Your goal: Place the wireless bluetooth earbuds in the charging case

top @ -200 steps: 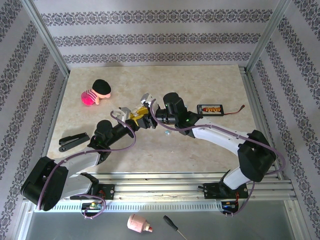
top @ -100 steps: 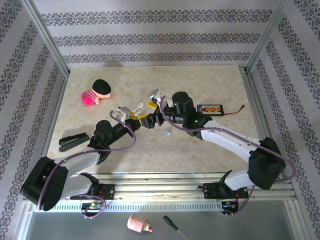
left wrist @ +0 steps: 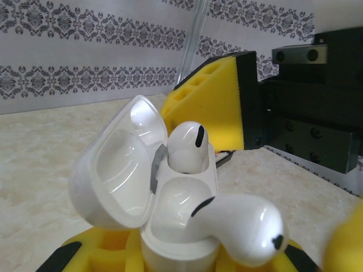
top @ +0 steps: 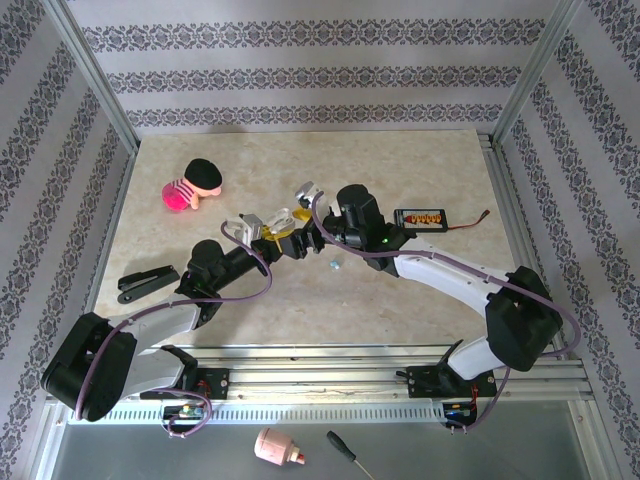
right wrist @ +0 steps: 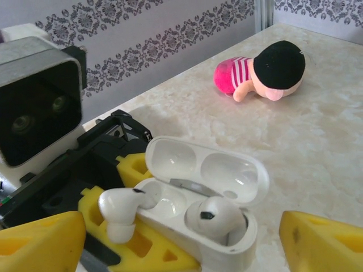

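1. The charging case [right wrist: 227, 255] stands with its lid swung open, raised above the counter [top: 400, 160] near the middle of the work area.
2. One white earbud [right wrist: 214, 218] sits upright in its well. The other earbud [right wrist: 118, 207] lies tilted across the second well, its head out over the rim of the case.
3. From the left wrist, the seated bud [left wrist: 186, 146] is the farther one, next to the lid. The tilted bud [left wrist: 244, 226] points its head toward the camera.
4. The left hand [top: 272, 232] grips the case between its yellow pads.
5. The right hand [right wrist: 181, 249] faces the case with its yellow fingertips [right wrist: 39, 243] spread wide on either side of it, holding nothing.
6. A small pale-blue item [top: 335, 263], too small to identify, lies on the counter just beside the hands.
7. A pink plush doll [top: 192, 185] with a black cap lies farther left, and a battery pack [top: 420, 217] lies to the right.
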